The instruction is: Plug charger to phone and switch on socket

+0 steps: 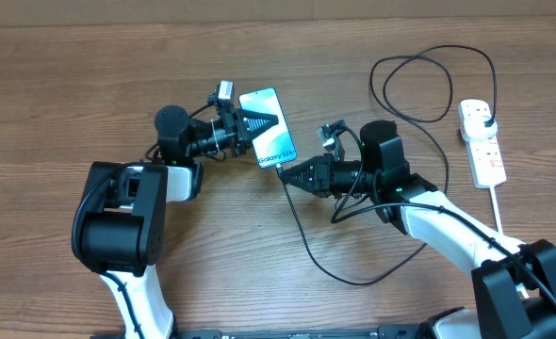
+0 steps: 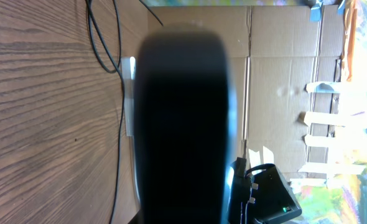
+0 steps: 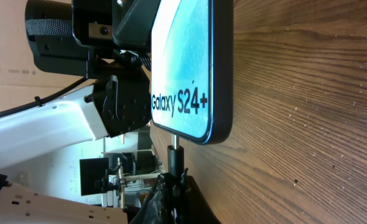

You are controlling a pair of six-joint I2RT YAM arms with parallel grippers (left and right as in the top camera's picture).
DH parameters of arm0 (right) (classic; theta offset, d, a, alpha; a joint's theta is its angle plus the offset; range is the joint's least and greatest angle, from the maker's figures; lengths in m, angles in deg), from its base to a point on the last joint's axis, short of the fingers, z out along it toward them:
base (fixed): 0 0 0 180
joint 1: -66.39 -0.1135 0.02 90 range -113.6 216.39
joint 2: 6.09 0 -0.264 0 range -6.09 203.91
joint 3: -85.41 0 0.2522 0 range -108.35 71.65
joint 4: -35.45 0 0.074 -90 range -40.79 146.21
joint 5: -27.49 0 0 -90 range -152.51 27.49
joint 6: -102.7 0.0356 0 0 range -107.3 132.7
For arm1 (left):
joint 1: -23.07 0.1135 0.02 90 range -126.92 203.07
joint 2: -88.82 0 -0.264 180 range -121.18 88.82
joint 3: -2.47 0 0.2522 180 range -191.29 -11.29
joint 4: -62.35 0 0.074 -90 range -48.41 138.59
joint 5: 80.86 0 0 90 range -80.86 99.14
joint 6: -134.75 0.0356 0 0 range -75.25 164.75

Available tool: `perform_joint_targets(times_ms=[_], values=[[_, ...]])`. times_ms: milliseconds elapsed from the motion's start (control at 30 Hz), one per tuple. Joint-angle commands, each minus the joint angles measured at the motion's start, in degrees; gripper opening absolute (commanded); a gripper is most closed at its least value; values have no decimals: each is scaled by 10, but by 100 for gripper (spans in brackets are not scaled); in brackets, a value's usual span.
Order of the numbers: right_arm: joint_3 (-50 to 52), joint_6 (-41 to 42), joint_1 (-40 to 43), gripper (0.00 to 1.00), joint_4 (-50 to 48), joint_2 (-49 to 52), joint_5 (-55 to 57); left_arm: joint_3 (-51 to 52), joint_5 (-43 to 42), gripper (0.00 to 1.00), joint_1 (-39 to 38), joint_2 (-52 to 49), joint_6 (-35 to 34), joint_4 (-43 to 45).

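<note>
The phone (image 1: pixel 270 132), with a light blue screen reading "Galaxy S24+", is held tilted above the table in my left gripper (image 1: pixel 255 122), which is shut on its upper end. Its dark edge covers the middle of the left wrist view (image 2: pixel 183 124). My right gripper (image 1: pixel 287 174) is shut on the charger's connector (image 3: pixel 175 158), whose metal tip meets the phone's bottom edge (image 3: pixel 190 68). The thin black cable (image 1: pixel 306 245) runs down from there, loops round and ends at a black plug (image 1: pixel 486 117) in the white socket strip (image 1: pixel 483 146) at the far right.
Brown cardboard sheets (image 2: pixel 283 62) stand beyond the table's edge. The strip's thick white cord (image 1: pixel 498 212) runs toward the front beside my right arm (image 1: pixel 448 221). A loop of cable (image 1: pixel 429 85) lies at the back right.
</note>
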State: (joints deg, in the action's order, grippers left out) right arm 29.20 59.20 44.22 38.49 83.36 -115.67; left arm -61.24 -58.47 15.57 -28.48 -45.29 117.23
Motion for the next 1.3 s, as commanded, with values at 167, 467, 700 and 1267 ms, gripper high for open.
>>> perform_joint_targets(times_ms=[167, 467, 700, 1267], values=[[-2, 3, 1, 4, 1, -7, 26, 1, -17, 4, -4, 3, 13, 6], [-2, 14, 1, 4, -4, -7, 36, 1, -17, 4, -4, 3, 13, 6], [-2, 15, 1, 4, -6, -7, 36, 1, -21, 4, -4, 3, 13, 6], [-2, 15, 1, 4, -6, -7, 37, 1, -25, 4, -3, 3, 18, 6]])
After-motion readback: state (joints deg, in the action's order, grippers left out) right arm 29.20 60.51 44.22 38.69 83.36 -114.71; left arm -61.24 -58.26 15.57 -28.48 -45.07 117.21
